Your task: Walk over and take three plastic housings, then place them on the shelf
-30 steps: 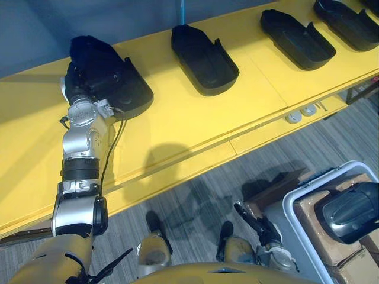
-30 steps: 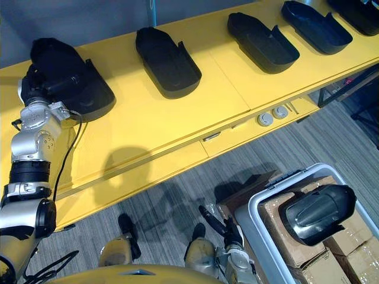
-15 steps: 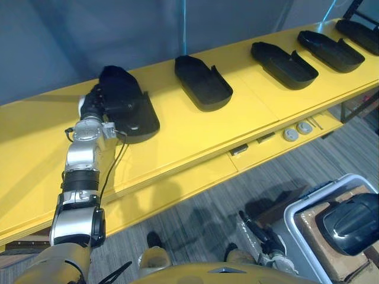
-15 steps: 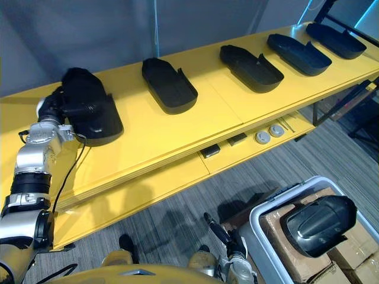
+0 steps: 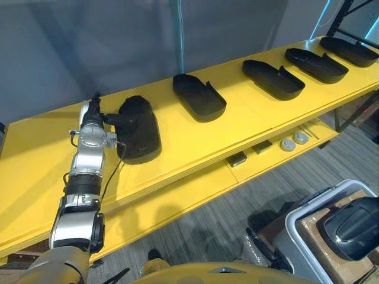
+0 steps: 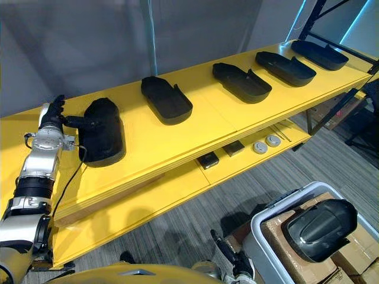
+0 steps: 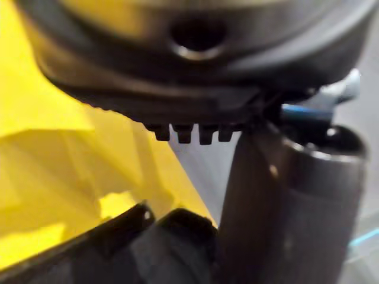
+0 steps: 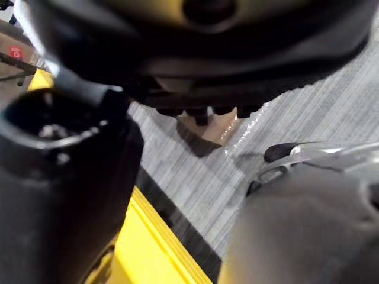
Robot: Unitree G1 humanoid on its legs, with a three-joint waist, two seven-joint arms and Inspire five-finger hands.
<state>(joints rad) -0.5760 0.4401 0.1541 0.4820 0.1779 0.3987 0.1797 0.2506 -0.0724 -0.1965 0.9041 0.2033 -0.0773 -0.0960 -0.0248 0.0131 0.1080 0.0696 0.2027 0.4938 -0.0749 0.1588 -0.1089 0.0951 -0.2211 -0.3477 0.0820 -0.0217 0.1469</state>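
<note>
A black plastic housing (image 5: 139, 127) lies hollow-up on the yellow shelf (image 5: 195, 133), also seen as housing (image 6: 102, 130). My left hand (image 5: 93, 113) rests just to its left. The hand is open, and its straight fingers point to the wall, while its thumb reaches across to the housing. In the left wrist view the thumb (image 7: 290, 201) stands straight above the housing's edge (image 7: 148, 248). Several more housings lie hollow-up along the shelf, the nearest housing (image 5: 198, 97) to the right. Another housing (image 5: 349, 228) sits in the bin at lower right. My right hand (image 6: 232, 263) hangs low and open, holding nothing.
A grey bin (image 5: 294, 220) with cardboard boxes stands on the floor at lower right. The shelf's lower ledge carries two round parts (image 5: 294, 141) and small dark blocks (image 5: 237, 158). A grey wall backs the shelf. A black rack (image 6: 331, 97) stands at the far right.
The camera has risen and pulled back, so more of the shelf shows. My left hand has come off the top of the housing and now lies beside it, fingers straight.
</note>
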